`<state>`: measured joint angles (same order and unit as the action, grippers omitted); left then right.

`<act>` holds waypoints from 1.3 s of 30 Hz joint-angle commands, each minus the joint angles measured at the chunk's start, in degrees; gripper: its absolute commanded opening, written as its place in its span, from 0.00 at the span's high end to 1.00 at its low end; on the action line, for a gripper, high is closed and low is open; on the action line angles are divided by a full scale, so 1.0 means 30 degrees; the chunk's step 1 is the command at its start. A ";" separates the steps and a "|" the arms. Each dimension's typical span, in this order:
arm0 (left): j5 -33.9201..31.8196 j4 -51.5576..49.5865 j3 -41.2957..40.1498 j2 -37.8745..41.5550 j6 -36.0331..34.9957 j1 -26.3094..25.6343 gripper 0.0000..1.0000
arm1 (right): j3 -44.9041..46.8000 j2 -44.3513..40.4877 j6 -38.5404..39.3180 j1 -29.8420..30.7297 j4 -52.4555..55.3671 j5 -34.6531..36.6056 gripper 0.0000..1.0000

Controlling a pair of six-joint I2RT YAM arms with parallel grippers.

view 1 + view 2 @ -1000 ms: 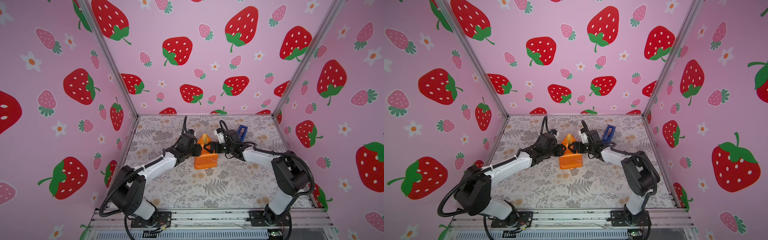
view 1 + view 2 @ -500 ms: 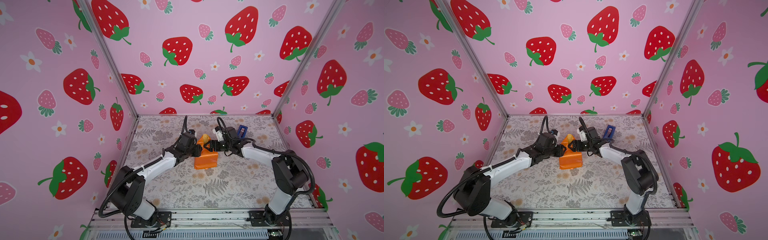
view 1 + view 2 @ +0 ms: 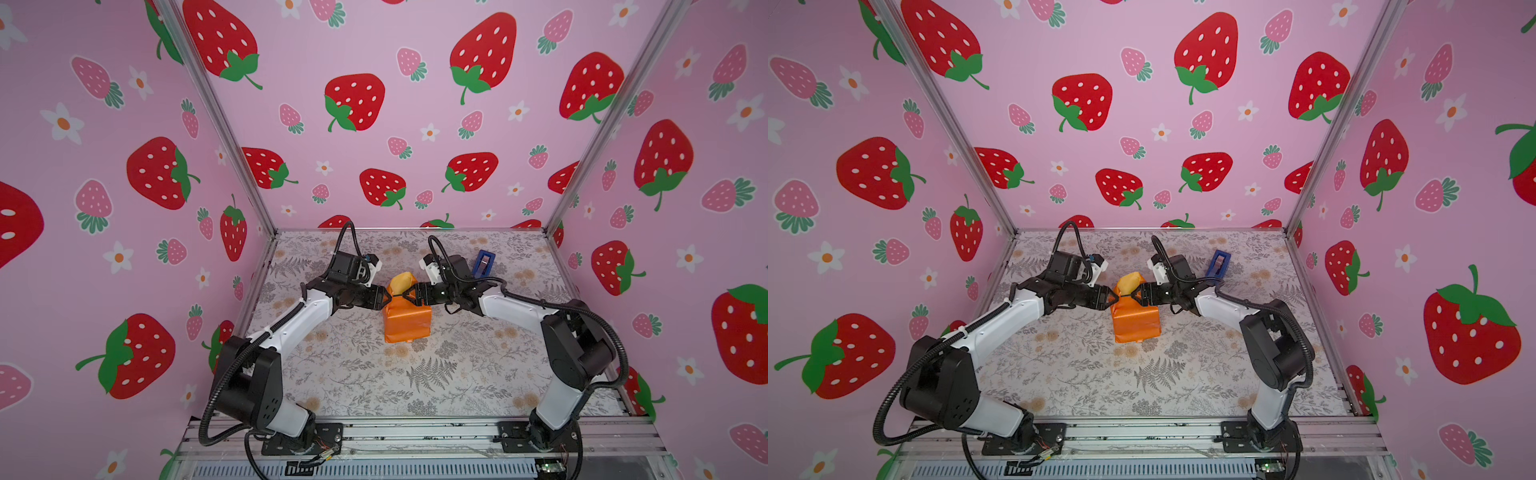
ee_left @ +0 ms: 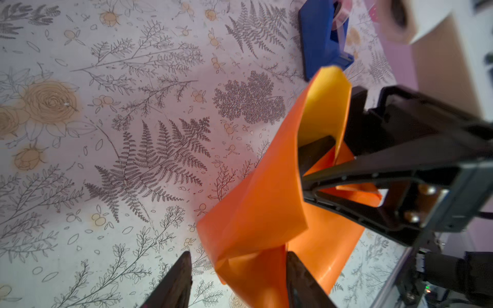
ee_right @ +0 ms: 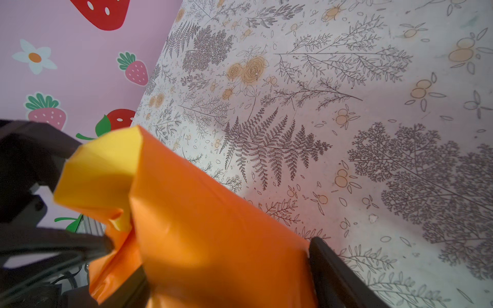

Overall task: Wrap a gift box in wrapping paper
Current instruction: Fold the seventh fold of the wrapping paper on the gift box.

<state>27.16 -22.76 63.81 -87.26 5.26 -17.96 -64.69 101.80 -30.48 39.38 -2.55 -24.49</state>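
So the paper [image 3: 406,326] is already folded into a blocky orange parcel sitting about mid-table [image 3: 374,374], slightly toward the back. The box must be inside, because none of it shows for sure. At the far end of the parcel a loose flap [image 3: 401,281] sticks up with its duller yellow side facing the camera.

Both arms reach in from the sides, and in both top views they meet nose to nose over the parcel's far top edge. The left gripper [image 3: 388,296] has its fingers [image 4: 176,282] spread. In the left wrist view a crumpled fold of paper sits between them, up against one finger, while the other has bare table showing next to it.

The right gripper [image 3: 409,296] straddles a wider chunk of paper. In the right wrist view its fingers [image 5: 336,274] look like they touch the paper on both sides, but I honestly can't tell if they're squeezing it.

A blue tape dispenser [image 3: 483,263] stands near the back, behind the right arm's wrist.
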 commanded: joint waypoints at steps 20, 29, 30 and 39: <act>0.5800 0.1923 0.0050 -0.2898 -0.3019 0.2137 0.43 | 0.0339 0.0921 0.0494 0.0412 0.3006 0.0224 0.23; 0.6396 0.2708 0.0049 -0.3511 -0.2777 0.1716 0.43 | 0.0324 0.0897 0.0448 0.0527 0.2948 0.0197 0.24; 0.6513 0.2721 0.0128 -0.3598 -0.2806 0.1679 0.43 | 0.0322 0.0877 0.0464 0.0542 0.2953 0.0195 0.24; 0.8405 0.2812 0.0862 -0.4792 -0.3404 0.1598 0.59 | 0.0354 0.0817 0.0386 0.0585 0.2900 0.0144 0.24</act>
<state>50.46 -13.56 64.86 -100.20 -2.42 -12.62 -65.12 101.82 -30.13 39.66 -2.22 -24.73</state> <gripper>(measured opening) 0.432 0.759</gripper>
